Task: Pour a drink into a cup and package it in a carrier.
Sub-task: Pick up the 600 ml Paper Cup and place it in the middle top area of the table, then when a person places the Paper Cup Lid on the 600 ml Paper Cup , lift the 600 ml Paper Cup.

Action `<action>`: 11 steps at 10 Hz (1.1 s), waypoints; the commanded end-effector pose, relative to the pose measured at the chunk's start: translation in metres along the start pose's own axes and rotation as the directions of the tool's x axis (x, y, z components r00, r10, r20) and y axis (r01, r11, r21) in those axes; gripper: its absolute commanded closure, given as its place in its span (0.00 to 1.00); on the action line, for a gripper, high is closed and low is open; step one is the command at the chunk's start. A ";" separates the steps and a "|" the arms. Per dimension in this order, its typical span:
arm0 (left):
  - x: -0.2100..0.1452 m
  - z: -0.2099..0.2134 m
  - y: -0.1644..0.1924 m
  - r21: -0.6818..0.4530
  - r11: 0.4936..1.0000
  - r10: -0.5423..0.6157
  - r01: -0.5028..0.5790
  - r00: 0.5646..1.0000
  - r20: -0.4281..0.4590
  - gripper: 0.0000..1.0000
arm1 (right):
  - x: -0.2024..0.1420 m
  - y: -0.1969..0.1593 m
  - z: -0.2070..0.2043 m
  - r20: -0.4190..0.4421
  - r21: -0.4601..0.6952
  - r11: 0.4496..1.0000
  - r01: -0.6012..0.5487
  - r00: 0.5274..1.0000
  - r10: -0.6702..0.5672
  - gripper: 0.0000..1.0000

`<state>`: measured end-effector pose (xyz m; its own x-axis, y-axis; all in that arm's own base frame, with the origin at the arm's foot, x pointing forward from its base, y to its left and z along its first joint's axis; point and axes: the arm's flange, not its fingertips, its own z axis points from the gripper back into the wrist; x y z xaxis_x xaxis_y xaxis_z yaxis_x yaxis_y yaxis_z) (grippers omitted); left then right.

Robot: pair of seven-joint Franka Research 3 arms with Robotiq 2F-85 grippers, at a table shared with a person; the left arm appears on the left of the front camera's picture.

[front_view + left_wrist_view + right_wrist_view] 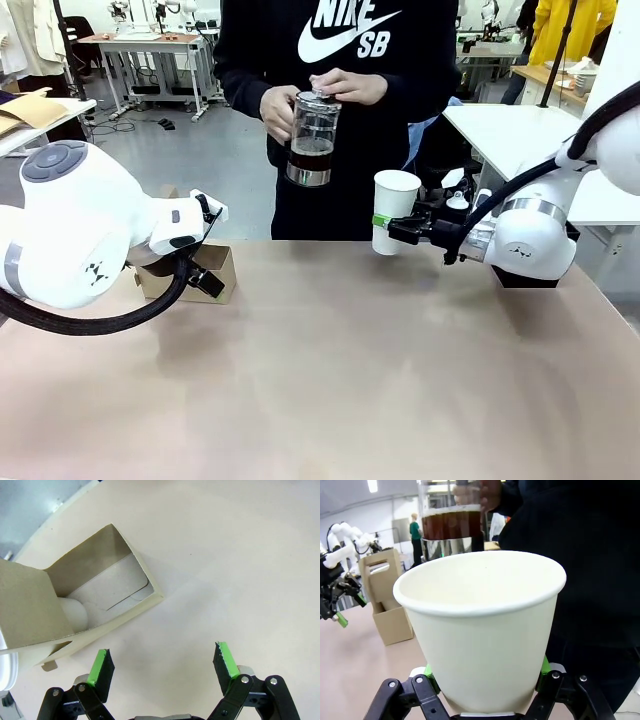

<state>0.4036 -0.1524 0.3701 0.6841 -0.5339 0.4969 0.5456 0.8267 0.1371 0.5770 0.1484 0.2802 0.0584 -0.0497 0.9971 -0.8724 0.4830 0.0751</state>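
Right gripper (393, 224) is clenching the open cup (396, 198) upright near the table's (330, 380) far edge, presumably presenting it for filling. A person's hands (280, 108) are holding the jar (313, 120) of drink (311, 160) above it, apart. Left gripper (162, 662), released, is hovering beside the carrier (107, 597) by the left edge.

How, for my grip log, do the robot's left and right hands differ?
The left hand is open and empty; the right hand is shut on the white paper cup. The left hand faces the table beside the cardboard carrier; the right hand reaches sideways. Both have green pads.
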 end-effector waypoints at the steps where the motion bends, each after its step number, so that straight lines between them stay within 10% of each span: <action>1: 0.000 0.000 0.000 -0.002 1.000 0.001 -0.001 1.000 0.001 0.00 | -0.001 0.000 0.000 -0.001 -0.013 1.000 0.008 1.000 -0.008 0.19; 11: 0.000 0.000 0.000 -0.002 1.000 0.001 -0.001 1.000 0.001 0.00 | -0.001 0.000 0.000 -0.001 -0.013 1.000 0.008 1.000 -0.008 0.19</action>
<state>0.4036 -0.1524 0.3701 0.6841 -0.5339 0.4969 0.5457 0.8267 0.1371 0.5774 0.1458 0.2789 0.0599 -0.0453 0.9972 -0.8706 0.4862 0.0744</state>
